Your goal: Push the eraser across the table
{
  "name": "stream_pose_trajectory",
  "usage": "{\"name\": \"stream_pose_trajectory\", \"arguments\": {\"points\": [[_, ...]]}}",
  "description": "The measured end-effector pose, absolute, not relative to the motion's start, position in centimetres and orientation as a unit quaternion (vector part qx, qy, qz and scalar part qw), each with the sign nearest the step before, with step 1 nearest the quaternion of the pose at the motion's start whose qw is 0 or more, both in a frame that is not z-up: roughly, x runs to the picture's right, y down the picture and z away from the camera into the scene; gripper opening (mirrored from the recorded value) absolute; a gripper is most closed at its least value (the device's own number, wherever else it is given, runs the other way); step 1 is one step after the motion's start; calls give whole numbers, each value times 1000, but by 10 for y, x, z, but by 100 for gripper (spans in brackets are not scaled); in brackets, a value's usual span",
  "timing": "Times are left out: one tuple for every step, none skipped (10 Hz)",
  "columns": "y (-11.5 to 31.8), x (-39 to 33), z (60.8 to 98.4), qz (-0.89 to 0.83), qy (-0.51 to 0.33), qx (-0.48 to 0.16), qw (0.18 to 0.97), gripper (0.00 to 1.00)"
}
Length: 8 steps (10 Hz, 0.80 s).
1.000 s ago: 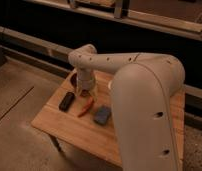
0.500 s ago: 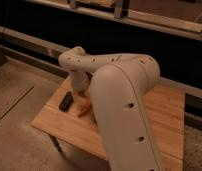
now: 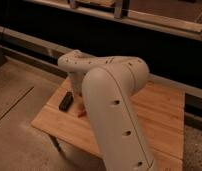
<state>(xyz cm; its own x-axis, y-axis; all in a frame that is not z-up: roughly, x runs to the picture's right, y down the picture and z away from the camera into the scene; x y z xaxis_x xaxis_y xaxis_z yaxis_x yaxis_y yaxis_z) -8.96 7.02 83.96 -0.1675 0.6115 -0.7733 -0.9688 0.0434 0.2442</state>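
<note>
The eraser [image 3: 66, 101] is a small black bar lying on the left part of the light-brown wooden table [image 3: 164, 107]. My white arm [image 3: 111, 100] reaches over the table from the foreground and bends down just right of the eraser. The gripper [image 3: 77, 97] hangs low over the table close to the eraser's right side, largely covered by the arm. I cannot tell whether it touches the eraser.
The tip of an orange-red marker [image 3: 81, 113] shows on the table by the arm's edge. The blue-grey pad is hidden behind the arm. A dark wall with a ledge [image 3: 39, 45] runs behind the table. Bare floor [image 3: 14, 125] lies to the left.
My arm has swung left and lower, now covering the middle of the table and the blue-grey pad. The eraser has not visibly moved.
</note>
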Motion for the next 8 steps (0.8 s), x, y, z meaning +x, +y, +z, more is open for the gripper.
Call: {"name": "stream_pose_trajectory", "arguments": {"points": [[67,-95,842,650,393,-226,609,65],[64,-106,845,645,388,-227,618,65],[61,-114,847,642,383,-229,624,65],[57,-123,850,637,378,-229,631,65],[55,-132,853,632,373,-233,638,65],[55,-137,855,630,372,-235,640,65],[55,-141,857,628,370,-237,642,65],[53,-147,859,627,366,-239,645,65]]}}
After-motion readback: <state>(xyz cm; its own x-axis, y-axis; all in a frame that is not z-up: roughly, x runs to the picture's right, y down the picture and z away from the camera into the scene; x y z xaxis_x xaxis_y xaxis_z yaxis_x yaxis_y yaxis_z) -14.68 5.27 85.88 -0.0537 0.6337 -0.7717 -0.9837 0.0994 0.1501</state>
